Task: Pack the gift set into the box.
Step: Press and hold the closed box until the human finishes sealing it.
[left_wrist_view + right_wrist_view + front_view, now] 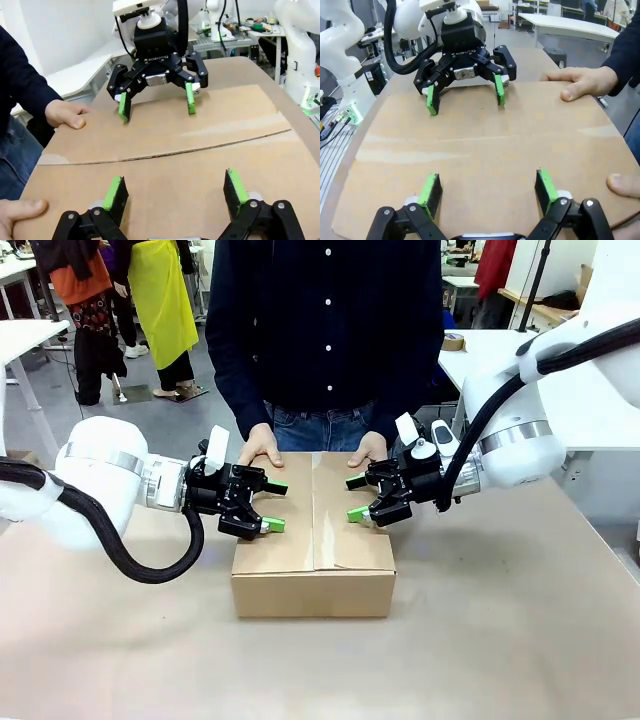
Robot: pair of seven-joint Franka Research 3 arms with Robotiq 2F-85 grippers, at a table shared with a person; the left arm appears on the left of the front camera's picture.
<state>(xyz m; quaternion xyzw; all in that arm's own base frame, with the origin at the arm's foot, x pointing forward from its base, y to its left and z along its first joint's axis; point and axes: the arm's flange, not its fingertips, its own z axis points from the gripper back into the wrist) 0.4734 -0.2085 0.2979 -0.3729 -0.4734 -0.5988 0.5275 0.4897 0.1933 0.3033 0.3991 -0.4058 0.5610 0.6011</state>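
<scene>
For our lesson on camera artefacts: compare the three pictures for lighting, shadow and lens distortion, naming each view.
Front view: even, soft light, sharp, a faint shadow under the box. Left wrist view: the wide-angle lens bows the flap seam; a pale sheen crosses the cardboard. Right wrist view: similar bowing; the left gripper looks sharp.

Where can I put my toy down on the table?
The bare table in front of the box, on the robot's side, is free. The box top is crowded: left gripper, right gripper and the person's hands are all on or over it.
</scene>
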